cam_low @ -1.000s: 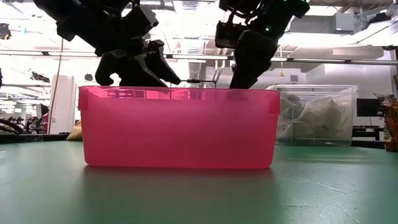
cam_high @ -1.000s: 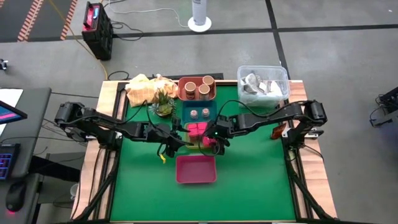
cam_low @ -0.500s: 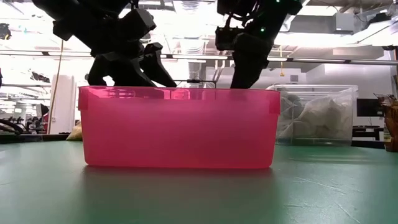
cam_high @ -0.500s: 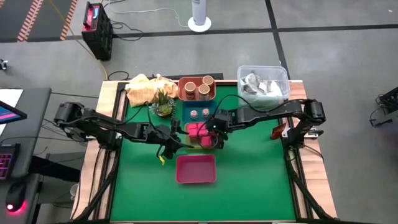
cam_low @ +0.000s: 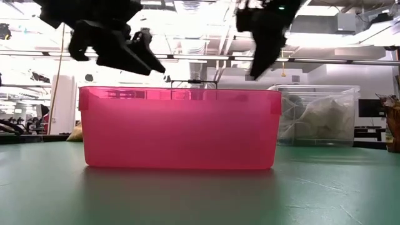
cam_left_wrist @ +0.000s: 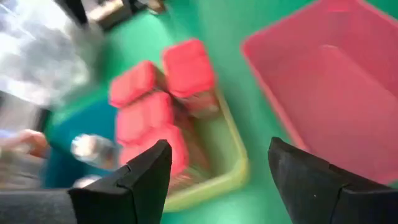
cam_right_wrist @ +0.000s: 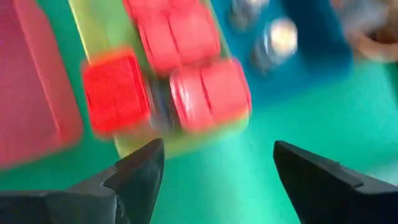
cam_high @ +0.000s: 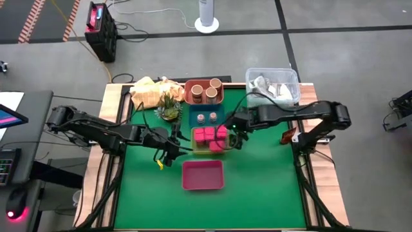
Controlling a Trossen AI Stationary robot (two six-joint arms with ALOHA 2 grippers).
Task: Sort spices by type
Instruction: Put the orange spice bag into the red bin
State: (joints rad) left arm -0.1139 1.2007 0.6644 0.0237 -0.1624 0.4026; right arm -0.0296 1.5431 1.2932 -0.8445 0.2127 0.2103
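Several pink-red cube packets (cam_high: 209,135) sit in the green tray (cam_high: 210,150); they also show as cubes (cam_left_wrist: 163,106) in the left wrist view and cubes (cam_right_wrist: 180,74) in the right wrist view. Two tiny pale-topped jars (cam_high: 206,118) stand in the blue tray. Three tan-lidded jars (cam_high: 207,90) stand in the orange tray. My left gripper (cam_high: 168,154) (cam_left_wrist: 219,146) hangs open off the green tray's left near corner. My right gripper (cam_high: 237,136) (cam_right_wrist: 219,146) hangs open just right of that tray. Both are raised above the table in the low view.
The pink tray (cam_high: 203,175) stands near of the green one and fills the low view (cam_low: 178,128). A clear tub (cam_high: 272,87) with silvery wrappers sits at the far right. A yellow bag (cam_high: 148,92) and a leafy thing (cam_high: 169,108) lie far left. A small red-orange thing (cam_high: 288,136) sits by the right edge.
My right gripper has drawn back from over the green tray toward the table's right and risen. A pink-red cube now shows at the tray's right side, where the gripper stood. My left gripper has pulled back toward the left edge and risen.
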